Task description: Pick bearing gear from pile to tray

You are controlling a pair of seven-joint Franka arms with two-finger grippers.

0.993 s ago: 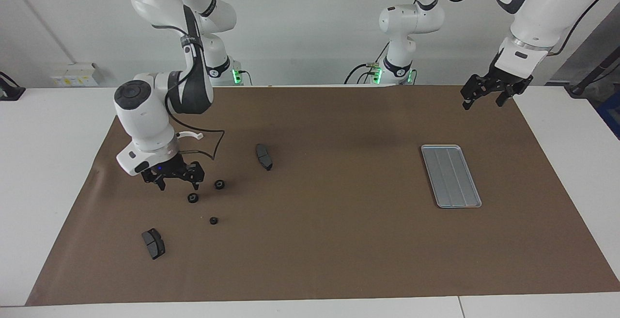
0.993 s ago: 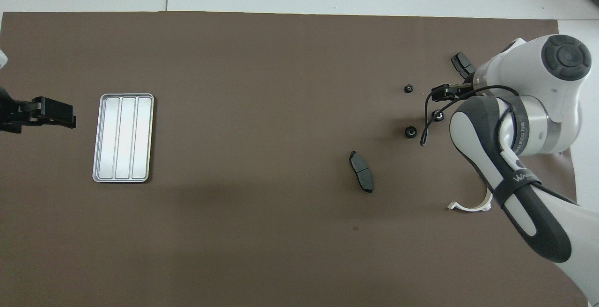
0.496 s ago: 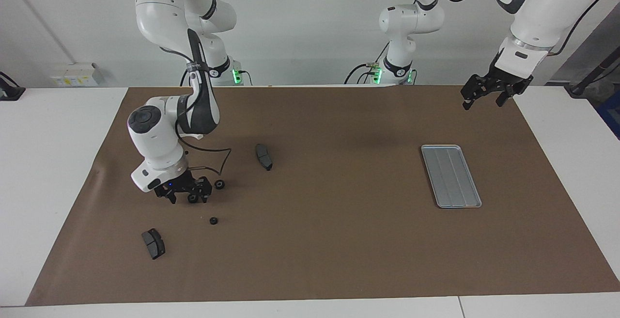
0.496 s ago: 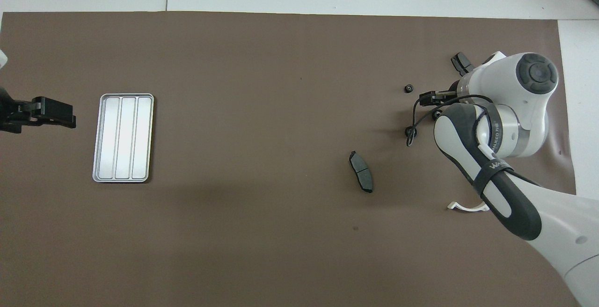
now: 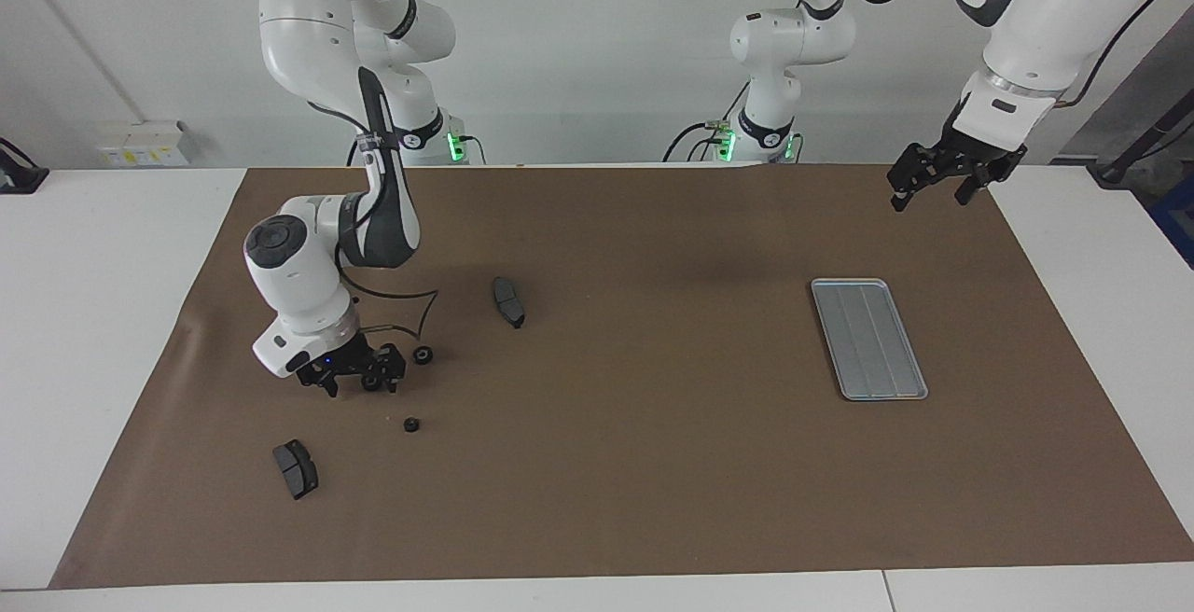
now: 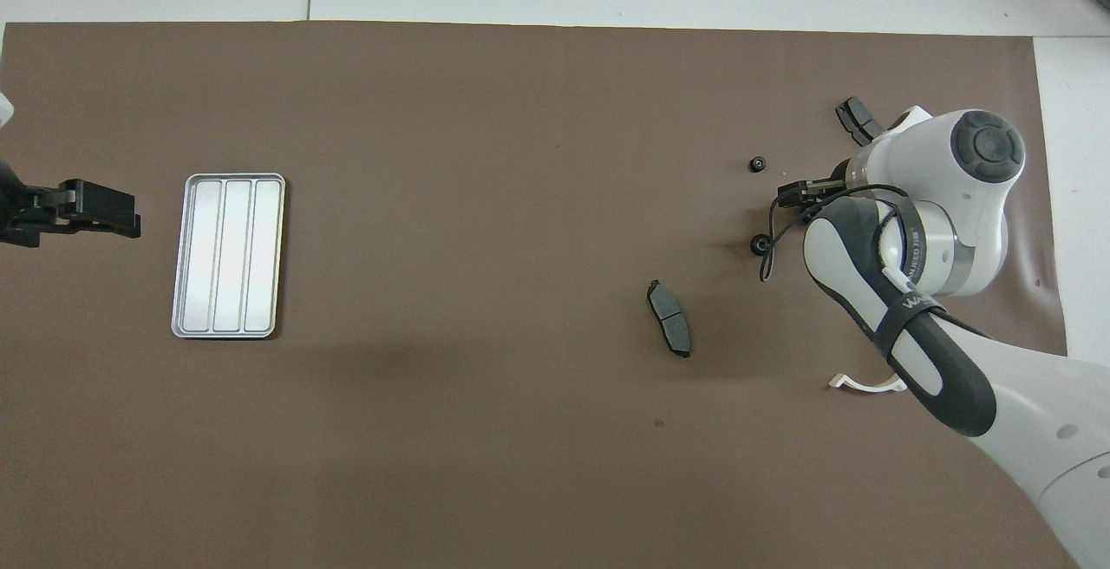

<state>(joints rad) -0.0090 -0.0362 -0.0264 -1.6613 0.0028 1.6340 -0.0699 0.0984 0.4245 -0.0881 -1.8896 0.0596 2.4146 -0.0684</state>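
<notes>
One small black round gear (image 5: 371, 381) straddled by right tool (image 5: 353, 381), fingers apart; next, closing. Left tool (image 5: 928, 187) waiting, apart.

Silver-grey grooved tray (image 5: 869, 339) on a brown mat (image 5: 653, 463) — black gears (image 5: 410, 424), dark grey pads (image 5: 508, 301).

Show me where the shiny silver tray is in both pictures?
Facing view: the tray lies on the brown mat toward the left arm's end of the table, under no gripper.
Overhead view: the tray lies beside the left gripper.
Shared landmark: the brake pad near the mat's middle.
</notes>
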